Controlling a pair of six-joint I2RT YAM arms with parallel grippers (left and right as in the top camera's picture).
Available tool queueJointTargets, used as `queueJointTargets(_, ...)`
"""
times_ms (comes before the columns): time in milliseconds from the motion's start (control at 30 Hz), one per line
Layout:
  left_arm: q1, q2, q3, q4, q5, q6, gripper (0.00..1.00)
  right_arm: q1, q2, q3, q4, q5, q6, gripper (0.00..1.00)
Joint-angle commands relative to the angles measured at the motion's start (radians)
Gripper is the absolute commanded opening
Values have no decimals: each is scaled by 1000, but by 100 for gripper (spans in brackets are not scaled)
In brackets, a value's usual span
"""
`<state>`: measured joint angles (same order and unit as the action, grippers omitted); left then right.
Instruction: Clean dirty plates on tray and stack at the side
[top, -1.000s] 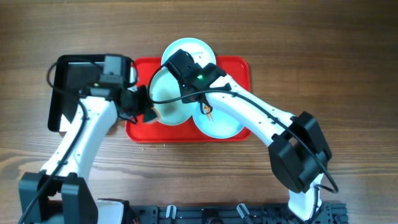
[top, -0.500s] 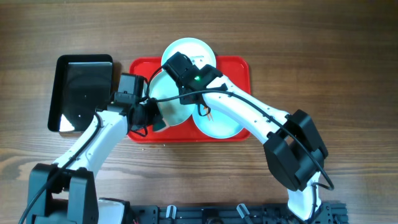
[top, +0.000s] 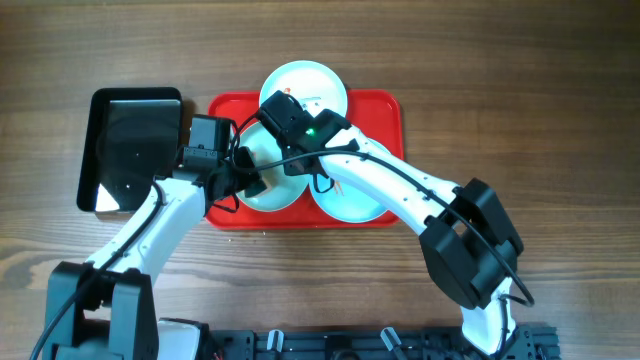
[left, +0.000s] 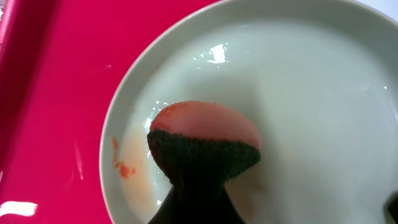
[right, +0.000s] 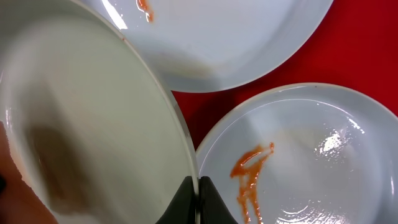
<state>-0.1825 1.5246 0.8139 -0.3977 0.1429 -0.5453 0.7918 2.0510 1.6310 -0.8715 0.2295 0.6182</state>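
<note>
Right claw (right: 198, 190) clamped on tilted plate (right: 93, 106) rim, over tray (top: 385, 110) left side. Left claw (top: 243, 180) gripping sponge (left: 205, 140), pressed on plate; faint orange smear near rim.

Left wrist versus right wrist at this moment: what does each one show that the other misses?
Left wrist only: the pink sponge's dark green scouring face pressed inside the round pale aqua-white scrubbed plate, near a faint orange smear. Right wrist only: the right gripper shut on that plate's rim, and two more matching plates, the far plate and the right plate, each smeared orange. Both: the sponge, the scrubbed plate and the flat red plastic tray.
</note>
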Motion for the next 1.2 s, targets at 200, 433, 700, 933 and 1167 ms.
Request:
queueJointTargets(200,-2,135,-11,18,-122,-13,4,2,21,-6,2,-18,19,4)
queueJointTargets(433,-2,148,-11,128,-373,108,4,2,21,-6,-8,-18,11,4)
queueJointTargets(700,-2,147,-11,337,-403,254,4,2,21,-6,-13,-18,11,4)
queueJointTargets(933,-2,122,-11,454,-402,254,4,2,21,-6,-20,-18,10,4)
queueJointTargets(1167,-2,91,-11,497,-386,254,4,2,21,-6,-20,-18,11,4)
